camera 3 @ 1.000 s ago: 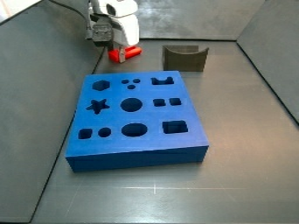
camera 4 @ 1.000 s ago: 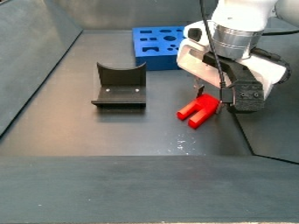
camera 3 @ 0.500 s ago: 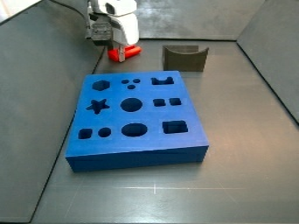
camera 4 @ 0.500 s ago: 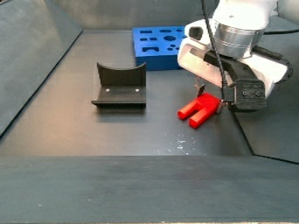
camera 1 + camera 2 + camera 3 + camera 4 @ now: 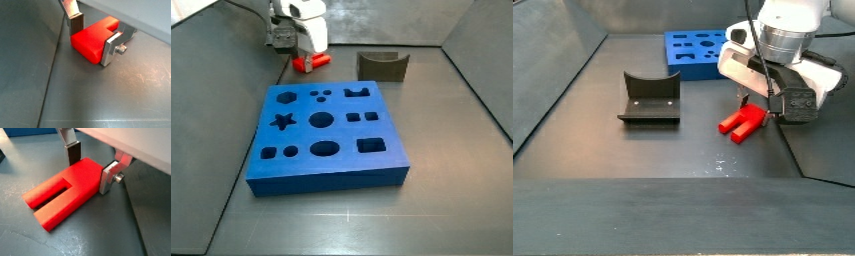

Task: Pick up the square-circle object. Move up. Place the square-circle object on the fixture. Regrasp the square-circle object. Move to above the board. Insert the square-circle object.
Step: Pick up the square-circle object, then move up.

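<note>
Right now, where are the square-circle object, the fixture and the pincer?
square-circle object (image 5: pixel 63 193): a wrist view, on its red top face, lying on the floor.
fixture (image 5: pixel 648 98): a side view, on its curved recess.
pincer (image 5: pixel 92 35): a wrist view, midway between its fingertips, astride the red block's end.

— Can you read any writing on the blue board (image 5: pixel 329 140), the red block (image 5: pixel 67 190) or the gripper (image 5: pixel 90 163) low over that block?
— No, you find no text anywhere.
</note>
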Controlling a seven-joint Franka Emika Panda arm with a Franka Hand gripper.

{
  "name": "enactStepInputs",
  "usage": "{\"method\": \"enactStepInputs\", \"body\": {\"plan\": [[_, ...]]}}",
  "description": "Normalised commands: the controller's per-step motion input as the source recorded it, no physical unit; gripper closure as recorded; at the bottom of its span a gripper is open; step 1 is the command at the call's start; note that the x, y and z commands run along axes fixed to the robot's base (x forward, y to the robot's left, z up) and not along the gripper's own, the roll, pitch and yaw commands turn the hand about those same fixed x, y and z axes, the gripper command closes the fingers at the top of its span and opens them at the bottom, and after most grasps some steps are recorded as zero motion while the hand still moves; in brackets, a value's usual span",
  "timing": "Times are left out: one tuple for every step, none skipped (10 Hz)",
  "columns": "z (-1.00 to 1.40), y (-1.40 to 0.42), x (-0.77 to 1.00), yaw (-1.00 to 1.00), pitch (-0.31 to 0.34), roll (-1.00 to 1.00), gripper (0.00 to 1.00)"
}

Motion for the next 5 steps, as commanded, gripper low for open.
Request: {"method": "enactStepInputs", "body": {"plan": [[0.0, 0.0, 0.0, 0.0, 0.0, 0.0, 1.0], [0.0, 0.0, 0.0, 0.0, 0.0, 0.0, 1.0], [0.83, 0.0, 0.0, 0.0, 0.0, 0.0, 1.0], [0.86, 0.05, 0.06, 0.01, -0.023, 0.01, 1.0], [0.74, 0.04, 0.03, 0.01, 0.02, -0.01, 1.0]]}}
